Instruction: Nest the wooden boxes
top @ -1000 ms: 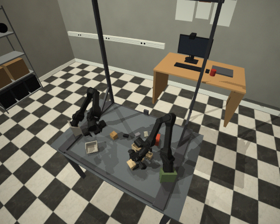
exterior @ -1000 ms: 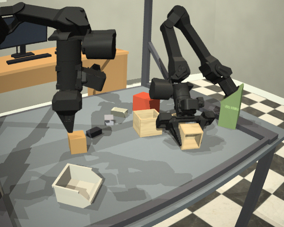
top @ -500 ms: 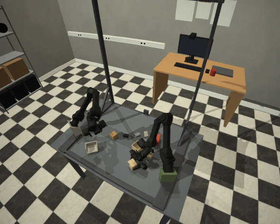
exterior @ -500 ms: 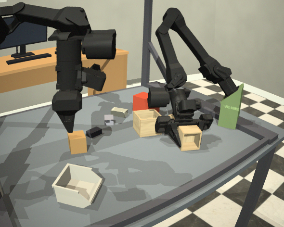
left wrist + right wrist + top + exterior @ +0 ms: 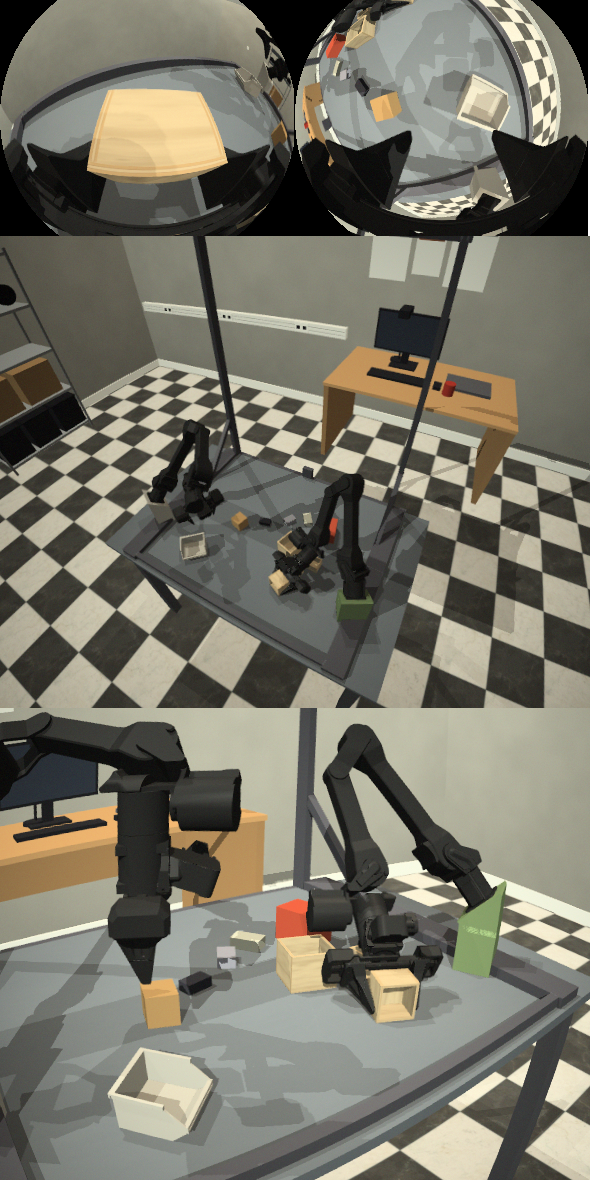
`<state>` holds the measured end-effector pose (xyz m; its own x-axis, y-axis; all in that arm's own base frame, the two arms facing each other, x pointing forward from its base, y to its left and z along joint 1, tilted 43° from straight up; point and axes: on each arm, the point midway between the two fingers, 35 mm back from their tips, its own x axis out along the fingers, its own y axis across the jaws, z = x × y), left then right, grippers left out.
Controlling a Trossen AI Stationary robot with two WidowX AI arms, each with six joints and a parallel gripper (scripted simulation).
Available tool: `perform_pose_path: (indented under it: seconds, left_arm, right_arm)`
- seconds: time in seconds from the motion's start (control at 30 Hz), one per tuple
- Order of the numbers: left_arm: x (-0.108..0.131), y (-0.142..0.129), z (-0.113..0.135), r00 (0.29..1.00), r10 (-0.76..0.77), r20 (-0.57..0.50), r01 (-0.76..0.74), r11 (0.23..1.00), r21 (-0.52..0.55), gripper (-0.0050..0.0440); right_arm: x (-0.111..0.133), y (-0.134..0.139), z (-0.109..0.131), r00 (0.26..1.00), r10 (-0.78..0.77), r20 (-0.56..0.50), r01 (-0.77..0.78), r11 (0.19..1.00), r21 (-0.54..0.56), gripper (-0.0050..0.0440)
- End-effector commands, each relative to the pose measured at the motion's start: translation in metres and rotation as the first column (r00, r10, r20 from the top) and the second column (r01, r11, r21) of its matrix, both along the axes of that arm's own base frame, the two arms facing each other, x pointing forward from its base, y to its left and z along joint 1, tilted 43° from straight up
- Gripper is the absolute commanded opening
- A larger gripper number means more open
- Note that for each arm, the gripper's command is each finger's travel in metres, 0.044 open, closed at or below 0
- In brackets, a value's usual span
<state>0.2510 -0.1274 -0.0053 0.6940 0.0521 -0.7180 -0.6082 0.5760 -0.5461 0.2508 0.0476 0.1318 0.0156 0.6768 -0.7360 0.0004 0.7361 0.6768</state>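
Observation:
A wooden box (image 5: 392,979) (image 5: 278,582) (image 5: 155,130) lies on its side on the table, its open side facing the exterior camera. My left gripper (image 5: 395,1008) is closed on it, a finger at either side. The biggest wooden box in view (image 5: 287,544) (image 5: 298,968) (image 5: 354,37) stands upright beside the left gripper. A smaller wooden box (image 5: 315,564) is partly hidden behind the left gripper; its pose is unclear. Other small boxes may be hidden there. My right gripper (image 5: 453,135) (image 5: 145,981) is open and empty, high above the table.
An orange block (image 5: 240,521) (image 5: 162,1009) (image 5: 386,106), a black block (image 5: 196,983), a grey block (image 5: 226,957), a cream block (image 5: 247,941) and a red block (image 5: 290,920) (image 5: 336,46) lie around. A cream bin (image 5: 193,553) (image 5: 142,1120) (image 5: 464,112) stands near the right arm.

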Motion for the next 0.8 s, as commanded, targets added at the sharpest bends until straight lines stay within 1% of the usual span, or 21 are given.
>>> perform_pose_path:
  seconds: [0.0,0.5,0.57,0.63,0.77]
  left_arm:
    - [0.002,-0.001,0.002,1.000,0.004,0.010,-0.004,1.000,-0.005,0.0400]
    - [0.002,-0.001,0.002,1.000,0.004,0.010,-0.004,1.000,-0.005,0.0400]
    - [0.004,-0.001,0.006,1.000,-0.007,0.002,0.007,1.000,-0.020,0.0400]
    - [0.005,0.003,0.008,0.999,-0.034,-0.036,0.032,0.998,-0.048,0.0400]
    - [0.007,0.013,0.019,0.986,-0.127,-0.104,0.111,0.983,-0.147,0.0400]
  right_arm:
    - [0.001,-0.001,0.003,1.000,-0.001,0.015,0.001,1.000,0.000,0.0400]
    - [0.001,-0.001,0.003,1.000,-0.001,0.015,0.001,1.000,0.000,0.0400]
    - [0.001,-0.001,0.003,1.000,-0.001,0.015,0.001,1.000,0.000,0.0400]
    - [0.001,-0.001,0.003,1.000,-0.001,0.015,0.001,1.000,0.000,0.0400]
    - [0.001,-0.001,0.003,1.000,-0.001,0.015,0.001,1.000,0.000,0.0400]
